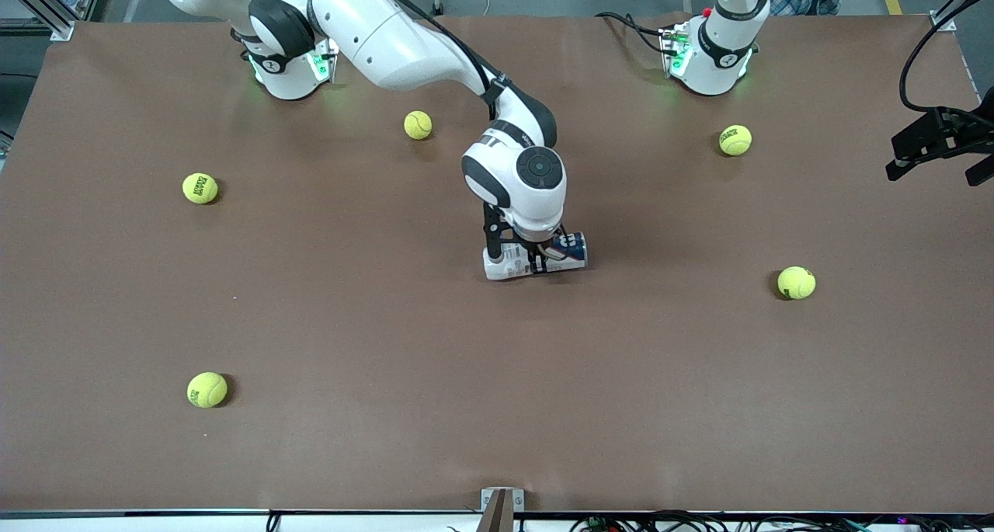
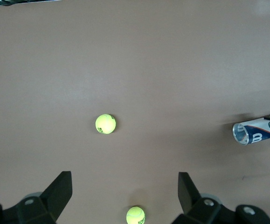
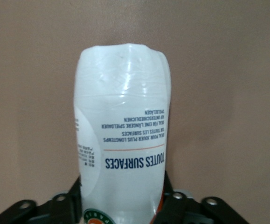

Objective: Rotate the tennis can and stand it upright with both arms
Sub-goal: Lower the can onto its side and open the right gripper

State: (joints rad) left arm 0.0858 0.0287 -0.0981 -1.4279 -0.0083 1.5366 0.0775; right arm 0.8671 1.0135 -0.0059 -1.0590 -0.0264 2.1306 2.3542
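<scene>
Nearest the front camera lay a tennis ball (image 1: 207, 389). Mid-table, the tennis can (image 1: 573, 250) lay on its side, its long axis running roughly three to nine o'clock in the front view, its navy end toward three and its white end toward nine. The right gripper (image 1: 536, 265) clamped it. The left gripper (image 2: 125, 191) waited above the table, fingers apart.

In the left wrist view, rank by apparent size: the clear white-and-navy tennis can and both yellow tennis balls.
1. Clear-plastic tennis can with white and navy label, lying on its side, partly cut off at the edge.
2. Yellow tennis ball mid-table and yellow tennis ball between the left gripper's fingers: they look alike, so unranked.
</scene>
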